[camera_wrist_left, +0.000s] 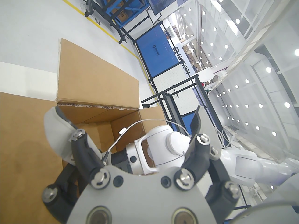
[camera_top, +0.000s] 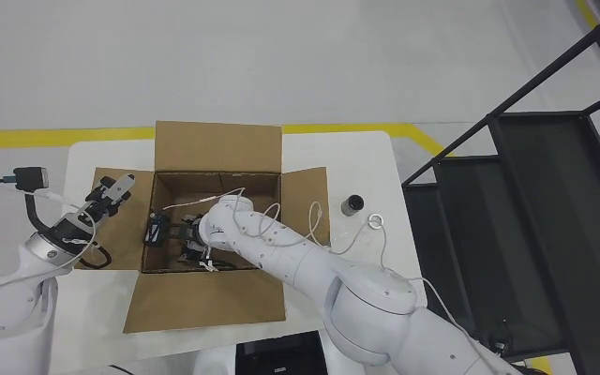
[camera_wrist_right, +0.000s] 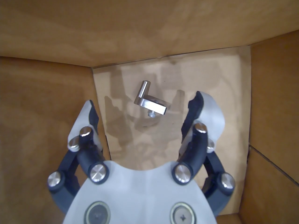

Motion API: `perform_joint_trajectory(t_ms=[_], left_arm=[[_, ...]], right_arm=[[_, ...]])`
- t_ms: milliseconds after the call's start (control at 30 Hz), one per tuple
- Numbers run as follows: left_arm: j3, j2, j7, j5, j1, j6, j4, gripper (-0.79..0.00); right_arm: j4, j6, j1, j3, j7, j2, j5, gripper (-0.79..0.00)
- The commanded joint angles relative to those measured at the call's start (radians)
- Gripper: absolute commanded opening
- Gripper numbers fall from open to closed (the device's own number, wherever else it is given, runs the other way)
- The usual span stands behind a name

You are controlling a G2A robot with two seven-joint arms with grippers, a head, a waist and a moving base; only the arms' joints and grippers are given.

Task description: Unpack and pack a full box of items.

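Inside the cardboard box (camera_wrist_right: 149, 24) lies a shiny L-shaped metal bracket (camera_wrist_right: 150, 103).

In the top view the right arm (camera_top: 281, 246) covers much of the box (camera_top: 217, 147) floor; the dark cylinder (camera_top: 352, 203) on the table (camera_top: 361, 157) is too small to identify; the left wrist view's edge cuts off the box.

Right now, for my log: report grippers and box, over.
Right gripper open inside box, over metal part. Left gripper open, empty, outside box. Nothing between right gripper and part.
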Motion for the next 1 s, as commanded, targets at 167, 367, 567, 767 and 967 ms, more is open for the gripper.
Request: perform_joint_trajectory(t_ms=[167,367,567,767,967], left_arm=[[0.000,0.000,0.000,0.000,0.000,0.000,0.000,0.000],[0.000,0.000,0.000,0.000,0.000,0.000,0.000,0.000],[0.000,0.000,0.000,0.000,0.000,0.000,0.000,0.000],[0.000,0.000,0.000,0.000,0.000,0.000,0.000,0.000],[0.000,0.000,0.000,0.000,0.000,0.000,0.000,0.000]], right_arm=[[0.000,0.004,-0.005,-0.023,0.008,-0.004,0.005,-0.489],[-0.001,0.024,-0.001,-0.045,0.036,-0.003,0.008,-0.727],[0.002,0.053,0.017,-0.053,0.064,0.000,0.011,-0.785],[0.014,0.071,0.035,-0.047,0.081,0.004,0.013,-0.785],[0.016,0.068,0.051,-0.025,0.071,0.008,0.025,-0.785]])
